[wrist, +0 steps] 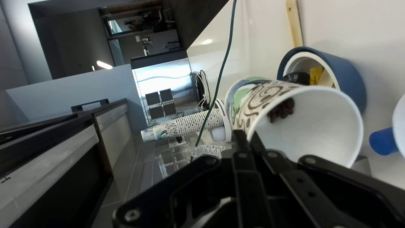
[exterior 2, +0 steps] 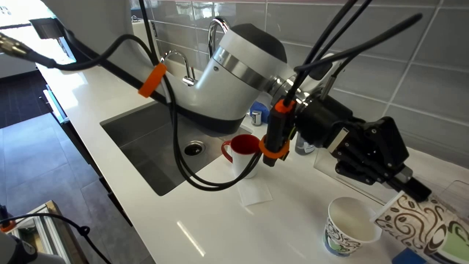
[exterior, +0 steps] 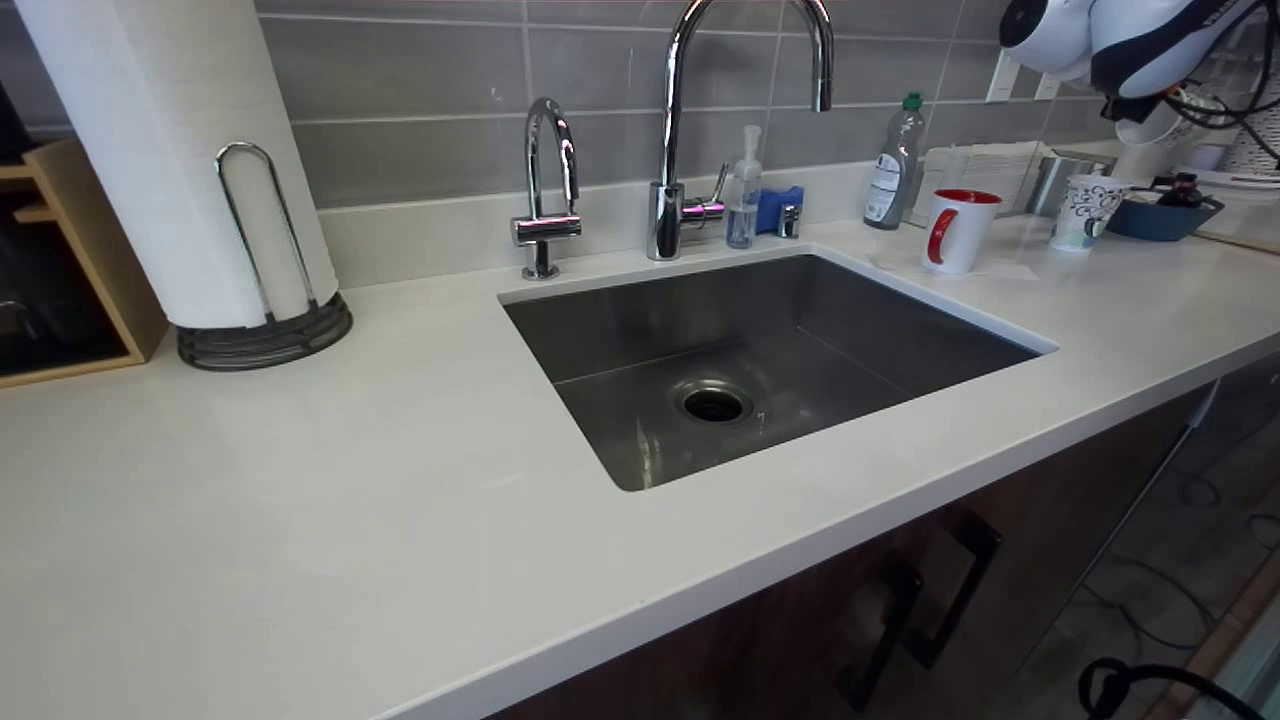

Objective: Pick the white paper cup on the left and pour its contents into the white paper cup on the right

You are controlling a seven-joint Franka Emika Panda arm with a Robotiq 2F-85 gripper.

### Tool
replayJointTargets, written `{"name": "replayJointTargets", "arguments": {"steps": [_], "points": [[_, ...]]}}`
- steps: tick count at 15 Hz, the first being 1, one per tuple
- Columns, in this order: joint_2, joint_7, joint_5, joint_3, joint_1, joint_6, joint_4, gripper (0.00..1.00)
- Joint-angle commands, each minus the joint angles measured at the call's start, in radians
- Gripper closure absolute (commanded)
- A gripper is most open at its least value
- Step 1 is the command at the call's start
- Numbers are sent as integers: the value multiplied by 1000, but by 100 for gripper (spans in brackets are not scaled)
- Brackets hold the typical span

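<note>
My gripper (wrist: 248, 139) is shut on the rim of a patterned white paper cup (wrist: 256, 98). The held cup lies tilted on its side, mouth facing the wrist camera, with several brown beans (wrist: 282, 110) deep inside. In an exterior view the gripper (exterior 2: 412, 187) holds this cup (exterior 2: 414, 223) just beside and above the standing paper cup (exterior 2: 340, 240). Its mouth end is close to that cup's rim; I cannot tell if they touch. The standing cup (exterior: 1085, 215) is upright on the counter. No beans show in its visible interior.
A white mug with red inside (exterior: 958, 235) stands between the sink (exterior: 720, 345) and the cups. A blue bowl (exterior: 1165, 215) with small items sits beside the standing cup. A soap bottle (exterior: 895, 170) is near the wall. A cup stack (wrist: 190, 123) shows in the wrist view.
</note>
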Motion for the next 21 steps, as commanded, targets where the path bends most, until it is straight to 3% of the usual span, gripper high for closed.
{"name": "replayJointTargets", "arguments": {"steps": [1, 6, 21], "points": [[-1, -1, -6, 32, -26, -8, 3, 96], [-1, 0, -6, 32, -26, -8, 3, 99], [44, 106, -55, 71, -3, -217, 31, 99]]}}
